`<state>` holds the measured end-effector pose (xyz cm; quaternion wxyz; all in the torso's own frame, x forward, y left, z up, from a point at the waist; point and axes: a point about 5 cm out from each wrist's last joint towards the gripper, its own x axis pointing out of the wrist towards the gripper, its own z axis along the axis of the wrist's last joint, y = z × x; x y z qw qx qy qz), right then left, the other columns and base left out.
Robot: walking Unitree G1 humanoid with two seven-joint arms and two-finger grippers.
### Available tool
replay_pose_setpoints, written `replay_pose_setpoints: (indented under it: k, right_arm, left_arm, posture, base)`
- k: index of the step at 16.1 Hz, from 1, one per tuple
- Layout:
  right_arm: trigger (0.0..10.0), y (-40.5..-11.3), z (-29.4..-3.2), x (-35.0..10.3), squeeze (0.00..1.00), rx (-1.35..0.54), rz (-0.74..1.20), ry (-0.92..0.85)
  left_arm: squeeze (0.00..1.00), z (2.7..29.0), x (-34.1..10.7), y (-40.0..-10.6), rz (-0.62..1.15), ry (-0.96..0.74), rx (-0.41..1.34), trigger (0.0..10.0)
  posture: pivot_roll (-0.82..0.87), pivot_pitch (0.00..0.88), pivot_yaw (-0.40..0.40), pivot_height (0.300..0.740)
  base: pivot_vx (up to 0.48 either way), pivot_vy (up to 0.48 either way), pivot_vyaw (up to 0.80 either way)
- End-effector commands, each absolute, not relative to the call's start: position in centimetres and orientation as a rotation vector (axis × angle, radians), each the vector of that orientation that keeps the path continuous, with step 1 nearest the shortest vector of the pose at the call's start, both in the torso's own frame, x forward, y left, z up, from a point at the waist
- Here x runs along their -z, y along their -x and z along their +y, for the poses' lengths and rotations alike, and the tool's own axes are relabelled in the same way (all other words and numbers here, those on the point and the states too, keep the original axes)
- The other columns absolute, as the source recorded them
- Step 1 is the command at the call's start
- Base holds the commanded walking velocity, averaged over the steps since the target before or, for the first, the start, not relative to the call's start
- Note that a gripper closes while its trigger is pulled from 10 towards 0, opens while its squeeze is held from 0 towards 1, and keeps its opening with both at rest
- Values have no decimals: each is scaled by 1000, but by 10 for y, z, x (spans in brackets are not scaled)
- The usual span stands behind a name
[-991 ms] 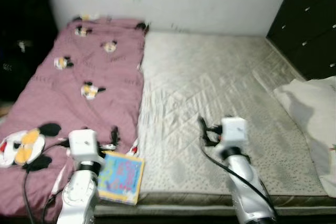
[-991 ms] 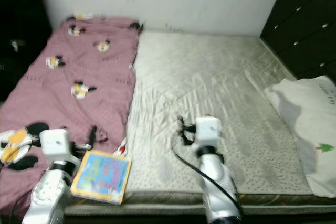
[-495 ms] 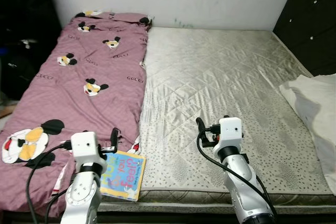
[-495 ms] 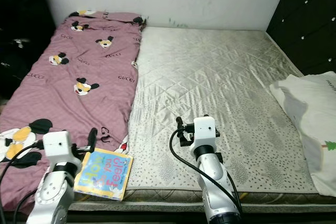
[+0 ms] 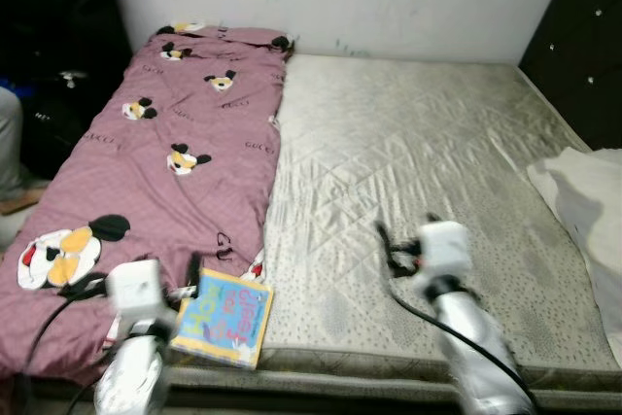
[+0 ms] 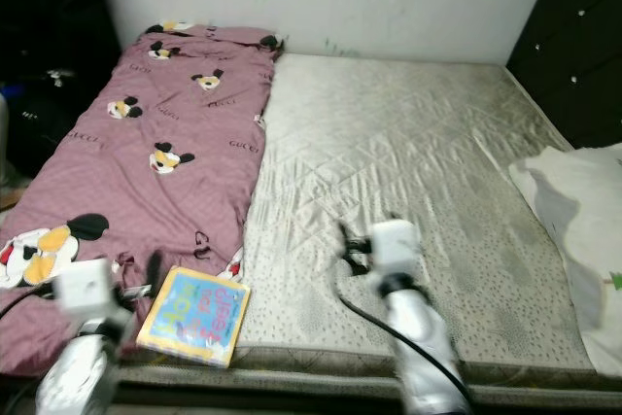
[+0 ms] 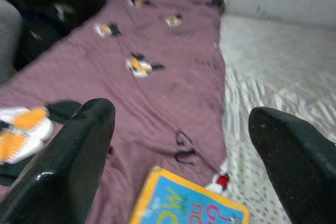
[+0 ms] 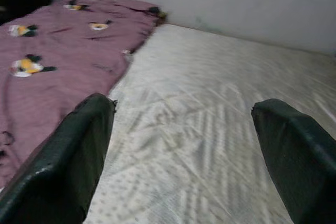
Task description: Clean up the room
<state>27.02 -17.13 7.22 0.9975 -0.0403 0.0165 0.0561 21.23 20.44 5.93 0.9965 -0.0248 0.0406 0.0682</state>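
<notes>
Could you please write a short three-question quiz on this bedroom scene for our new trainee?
1. True or false: the left gripper has its jaws open.
2. The picture book lies: A) at the near edge of the bed, B) by the wall, C) on the white cloth.
3. What colour is the cartoon-print blanket?

Key: 1 true; 2 A; 3 pink-purple.
</notes>
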Motion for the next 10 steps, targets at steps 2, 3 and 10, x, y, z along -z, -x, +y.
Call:
replay_pose_setpoints:
  k: [2, 3, 10]
  right_arm:
    - [10000, -258, -185, -83, 0, -91, 23, 75]
    - [10000, -249, -187, -88, 0, -93, 15, 75]
    - [10000, -240, -188, -102, 0, -100, 42, 62]
  left_arm:
    - [0, 204, -64, -197, 67, 45, -130, 10000]
    - [0, 204, -64, -188, 69, 42, -135, 10000]
    - [0, 203, -70, -177, 110, 32, -172, 10000]
  posture:
    - [47, 15, -52, 740]
    - [47, 26, -56, 740]
    - [50, 59, -59, 740]
  base:
    - [0, 0, 0]
    - [0, 0, 0]
    - [0, 0, 0]
